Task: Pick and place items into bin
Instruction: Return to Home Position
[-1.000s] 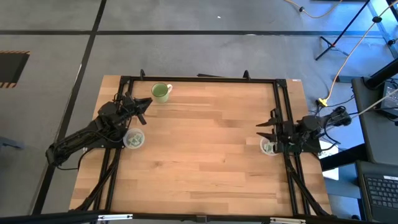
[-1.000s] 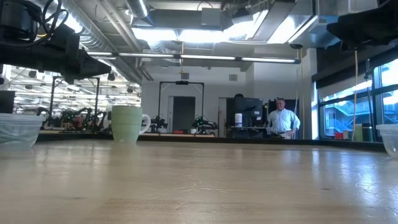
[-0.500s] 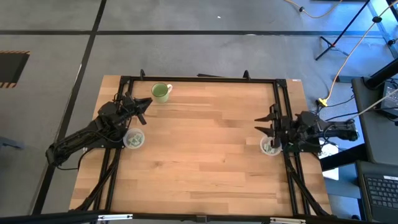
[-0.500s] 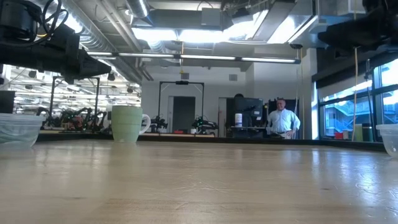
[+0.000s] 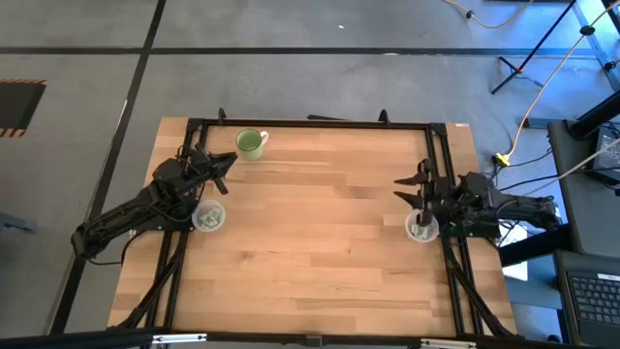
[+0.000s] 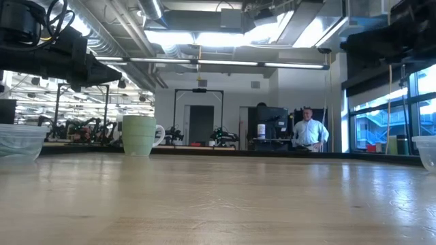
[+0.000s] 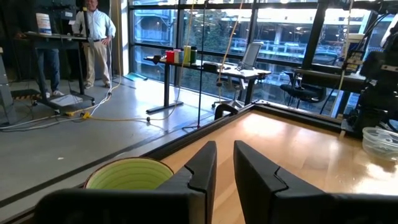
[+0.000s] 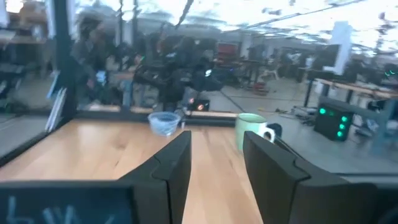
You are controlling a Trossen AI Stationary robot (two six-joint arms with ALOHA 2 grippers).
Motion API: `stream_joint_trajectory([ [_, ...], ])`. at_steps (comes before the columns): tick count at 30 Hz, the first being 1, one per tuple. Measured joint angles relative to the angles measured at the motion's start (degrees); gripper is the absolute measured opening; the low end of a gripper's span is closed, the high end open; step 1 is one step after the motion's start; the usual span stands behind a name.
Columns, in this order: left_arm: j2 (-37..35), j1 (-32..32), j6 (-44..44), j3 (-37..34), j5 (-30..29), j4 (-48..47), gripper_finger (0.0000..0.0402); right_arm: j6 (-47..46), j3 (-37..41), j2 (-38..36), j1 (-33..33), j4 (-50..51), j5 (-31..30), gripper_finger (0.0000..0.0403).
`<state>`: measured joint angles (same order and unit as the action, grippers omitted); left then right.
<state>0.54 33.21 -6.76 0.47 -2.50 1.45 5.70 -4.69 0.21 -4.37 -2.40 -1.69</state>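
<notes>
Two small clear bowls hold green-and-white contents, probably the packets; single packets are too small to tell. One bowl (image 5: 208,215) stands near the table's left edge, under my left arm. The other bowl (image 5: 420,229) stands near the right edge, under my right arm. My left gripper (image 5: 229,165) (image 7: 224,146) hovers between the left bowl and the light green mug (image 5: 251,143), its fingers a narrow gap apart, holding nothing. My right gripper (image 5: 402,190) (image 8: 217,137) hangs above the table just beyond the right bowl, partly open and empty.
The mug (image 6: 139,135) stands upright near the far left corner. A black frame (image 5: 310,123) runs along the table's far, left and right edges. Bare wood lies between the two arms. A person (image 6: 310,133) stands in the room far behind the table.
My right arm has reached a little toward the table's middle and far edge, carrying its open gripper away from the right bowl. The left arm, the bowls and the mug have stayed put.
</notes>
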Motion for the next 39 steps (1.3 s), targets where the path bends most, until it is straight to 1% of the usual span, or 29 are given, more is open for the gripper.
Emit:
stream_joint_trajectory([
  [3,0.0,0.0,0.0,0.0,0.0,0.0,0.0048,-2.4,2.5,0.0,-3.2,-2.5,2.0,0.0149],
  [5,0.0,0.0,0.0,0.0,0.0,0.0,0.0048,-2.7,3.8,0.0,-5.0,-2.8,4.3,0.0149],
  [8,0.0,0.0,0.0,0.0,0.0,0.0,0.005,-3.0,4.3,0.0,-7.5,-2.4,6.0,0.0149],
  [15,0.0,0.0,0.0,0.0,0.0,0.0,0.0049,-4.0,4.3,0.0,-11.3,-2.2,6.8,0.0149],
  [17,0.0,0.0,0.0,0.0,0.0,0.0,0.0048,-4.0,4.3,0.0,-11.8,-1.5,6.7,0.0149],
  [22,0.0,0.0,0.0,0.0,0.0,0.0,0.0049,-3.9,4.3,0.1,-12.0,0.8,4.4,0.0149],
  [39,0.0,0.0,0.0,0.0,0.0,0.0,0.0051,-3.9,4.3,0.1,-12.0,0.7,4.3,0.0149],
])
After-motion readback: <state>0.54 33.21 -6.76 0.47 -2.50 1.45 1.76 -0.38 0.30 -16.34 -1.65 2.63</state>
